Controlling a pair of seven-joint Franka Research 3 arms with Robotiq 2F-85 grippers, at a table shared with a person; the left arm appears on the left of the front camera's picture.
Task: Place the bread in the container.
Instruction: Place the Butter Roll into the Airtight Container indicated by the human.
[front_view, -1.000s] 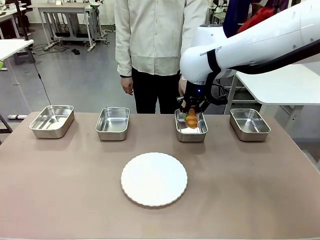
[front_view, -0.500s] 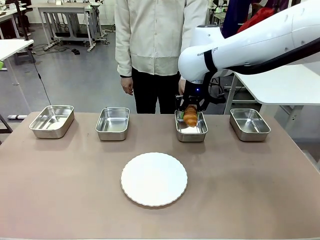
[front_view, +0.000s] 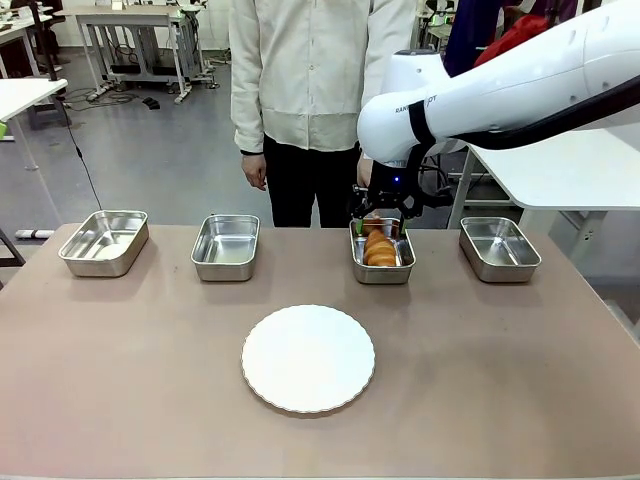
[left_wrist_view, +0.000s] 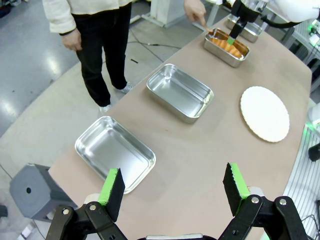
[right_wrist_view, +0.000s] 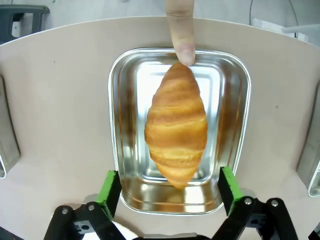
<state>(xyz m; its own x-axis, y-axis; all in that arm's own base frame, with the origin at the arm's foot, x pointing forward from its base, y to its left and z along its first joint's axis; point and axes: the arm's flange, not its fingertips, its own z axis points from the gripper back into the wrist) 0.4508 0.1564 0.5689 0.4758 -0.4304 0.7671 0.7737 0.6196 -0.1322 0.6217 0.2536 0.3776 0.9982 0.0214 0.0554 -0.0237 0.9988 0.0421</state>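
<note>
The bread (front_view: 379, 248), a golden-brown croissant, lies lengthwise in the container (front_view: 382, 275), the third steel pan from the left. My right gripper (front_view: 380, 226) hangs open just above it, its green pads on either side and touching nothing. In the right wrist view the bread (right_wrist_view: 176, 132) rests inside the container (right_wrist_view: 115, 125), between and beyond the open right gripper (right_wrist_view: 168, 184). A person's finger (right_wrist_view: 180, 30) points at the pan's far rim beside the croissant's tip. My left gripper (left_wrist_view: 173, 184) is open and holds nothing, high over the table's left end.
Three more steel pans (front_view: 104, 241) (front_view: 225, 246) (front_view: 499, 248) stand in the same far row. A round white scalloped plate (front_view: 308, 358) lies in the near middle. The person (front_view: 320, 100) stands at the far edge behind the pans.
My right gripper has opened and let go of the croissant, which has dropped into the pan. The gripper has risen slightly above it.
</note>
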